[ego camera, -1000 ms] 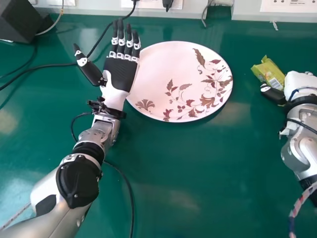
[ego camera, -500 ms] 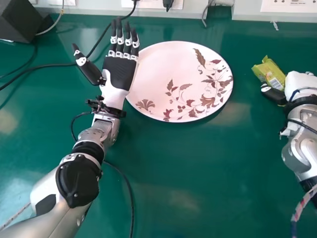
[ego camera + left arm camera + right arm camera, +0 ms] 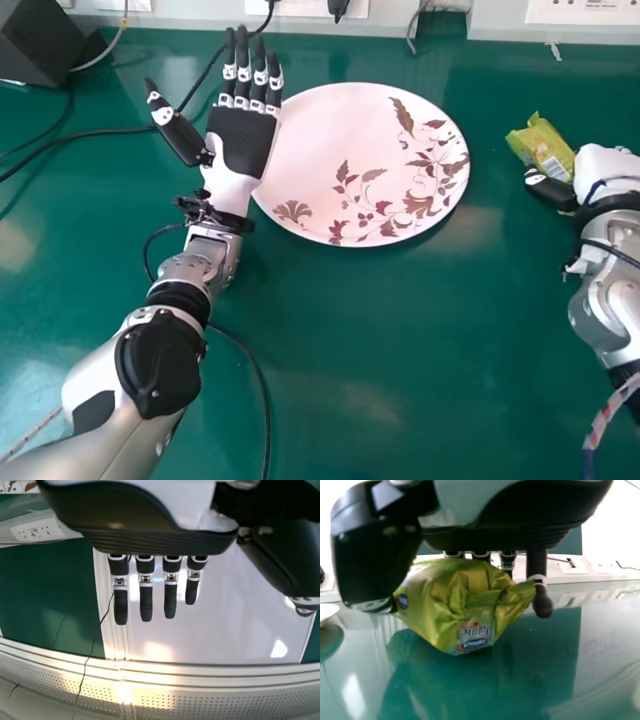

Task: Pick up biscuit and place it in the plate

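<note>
Shifted slightly toward 11 o'clock since the prev. frame, the robot's L hand [image 3: 240, 148], fingers straight and holding nothing, appears at the plate's 9 o'clock. R hand [image 3: 604, 165] bends partly closed around the biscuit pkt. [image 3: 545, 145], thumb against it, fingers behind, fingertips partly hidden. Crinkled, yellow-green and shiny, w/ a blue-and-white label, the pkt. is off the plate [image 3: 315, 120], approx. 3 o'clock. Count: 1 pkt., 1 plate, 2 hands.
</note>
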`<state>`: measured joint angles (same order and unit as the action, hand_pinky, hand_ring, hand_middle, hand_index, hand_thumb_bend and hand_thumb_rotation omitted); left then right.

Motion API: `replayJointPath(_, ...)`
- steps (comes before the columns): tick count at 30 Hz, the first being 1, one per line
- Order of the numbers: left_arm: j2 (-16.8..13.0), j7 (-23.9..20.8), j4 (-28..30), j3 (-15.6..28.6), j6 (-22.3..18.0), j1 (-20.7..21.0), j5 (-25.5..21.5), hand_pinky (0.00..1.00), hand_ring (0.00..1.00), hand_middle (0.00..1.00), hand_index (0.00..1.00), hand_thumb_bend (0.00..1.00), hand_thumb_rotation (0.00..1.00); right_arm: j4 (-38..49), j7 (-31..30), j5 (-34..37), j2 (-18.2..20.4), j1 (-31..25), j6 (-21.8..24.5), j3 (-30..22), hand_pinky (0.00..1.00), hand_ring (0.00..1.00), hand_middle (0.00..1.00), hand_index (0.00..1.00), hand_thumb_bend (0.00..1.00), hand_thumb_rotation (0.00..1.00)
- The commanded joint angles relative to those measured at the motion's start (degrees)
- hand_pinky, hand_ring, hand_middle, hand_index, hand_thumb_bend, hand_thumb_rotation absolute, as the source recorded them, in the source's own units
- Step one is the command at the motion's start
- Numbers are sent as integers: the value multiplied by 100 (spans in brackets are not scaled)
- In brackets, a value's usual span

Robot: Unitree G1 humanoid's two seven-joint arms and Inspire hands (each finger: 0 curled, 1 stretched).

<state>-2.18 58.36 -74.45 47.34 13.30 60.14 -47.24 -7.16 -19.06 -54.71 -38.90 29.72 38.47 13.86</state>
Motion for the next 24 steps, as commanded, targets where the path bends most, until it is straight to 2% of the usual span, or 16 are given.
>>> replayJointPath(1, 29, -15, 15, -66, 27, 62, 55, 66, 79, 85, 92, 100, 25, 145, -119, 67, 9, -214, 0, -6, 15, 12, 47, 48, 51, 0)
replayJointPath(10, 57, -17, 53, -101, 64, 64, 22, 64, 76, 82, 92, 99, 25, 616, -314, -4, -52, -363, 109, -99, 15, 10, 47, 48, 51, 0)
replayJointPath(24, 90, -30, 91, -143, 9, 90, 35, 69, 80, 85, 93, 96, 23, 1147, -545, -70, -92, -505, 198, -289, 15, 6, 48, 48, 50, 0)
